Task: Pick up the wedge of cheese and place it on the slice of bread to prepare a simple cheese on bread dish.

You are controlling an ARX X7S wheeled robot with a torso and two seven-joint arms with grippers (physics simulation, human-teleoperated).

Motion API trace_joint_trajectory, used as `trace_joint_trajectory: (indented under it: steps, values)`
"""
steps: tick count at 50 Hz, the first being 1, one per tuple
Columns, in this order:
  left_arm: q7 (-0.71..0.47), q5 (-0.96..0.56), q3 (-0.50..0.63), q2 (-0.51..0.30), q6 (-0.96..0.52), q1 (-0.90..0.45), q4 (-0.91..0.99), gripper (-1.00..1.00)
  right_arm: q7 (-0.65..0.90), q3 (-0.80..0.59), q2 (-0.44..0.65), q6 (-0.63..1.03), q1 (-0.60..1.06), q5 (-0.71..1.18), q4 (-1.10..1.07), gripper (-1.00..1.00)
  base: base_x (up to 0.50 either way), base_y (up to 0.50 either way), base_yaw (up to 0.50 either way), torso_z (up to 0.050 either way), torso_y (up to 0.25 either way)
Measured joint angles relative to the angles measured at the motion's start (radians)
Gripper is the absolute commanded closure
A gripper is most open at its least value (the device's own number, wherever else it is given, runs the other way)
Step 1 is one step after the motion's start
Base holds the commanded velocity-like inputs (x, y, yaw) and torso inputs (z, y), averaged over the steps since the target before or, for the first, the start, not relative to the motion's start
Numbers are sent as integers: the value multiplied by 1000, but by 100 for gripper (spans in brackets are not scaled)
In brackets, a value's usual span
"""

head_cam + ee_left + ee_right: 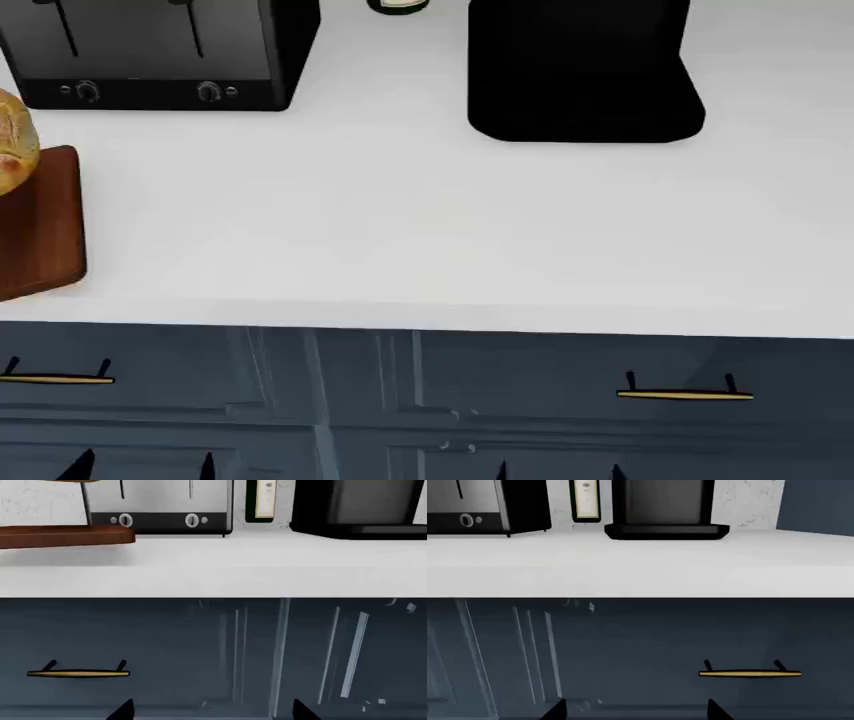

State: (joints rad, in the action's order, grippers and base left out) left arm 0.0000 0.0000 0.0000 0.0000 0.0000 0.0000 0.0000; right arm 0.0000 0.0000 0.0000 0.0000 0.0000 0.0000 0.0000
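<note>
The slice of bread (11, 140), a round golden-brown loaf, shows only partly at the far left edge of the head view. It hovers above a reddish-brown wooden board (47, 225). The wedge of cheese is out of view in every frame. My left gripper (144, 466) hangs low in front of the blue cabinet, below the counter edge, open and holding nothing. My right gripper (558, 470) hangs at the same height further right, open and empty too. In the wrist views, the left gripper (212, 712) and the right gripper (635, 712) show only as dark tips set wide apart.
On the white counter (427, 240), a toaster (160, 50) stands at the back left and a black coffee machine (581, 70) at the back centre, with a bottle (398, 5) between them. Blue drawers carry brass handles (56, 378) (685, 394).
</note>
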Motion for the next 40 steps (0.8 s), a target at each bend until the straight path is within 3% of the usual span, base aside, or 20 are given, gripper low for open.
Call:
trace_joint_trajectory:
  steps: [22, 40]
  values:
    - [-49, -44, 62, -51, -7, 3, 2, -100, 47, -63, 42, -16, 4, 12, 19, -100, 0, 0, 0, 0, 0]
    - [-43, -99, 96, -85, -2, 16, 30, -100, 87, -100, 71, -25, 3, 26, 14, -100, 0, 0, 0, 49, 0]
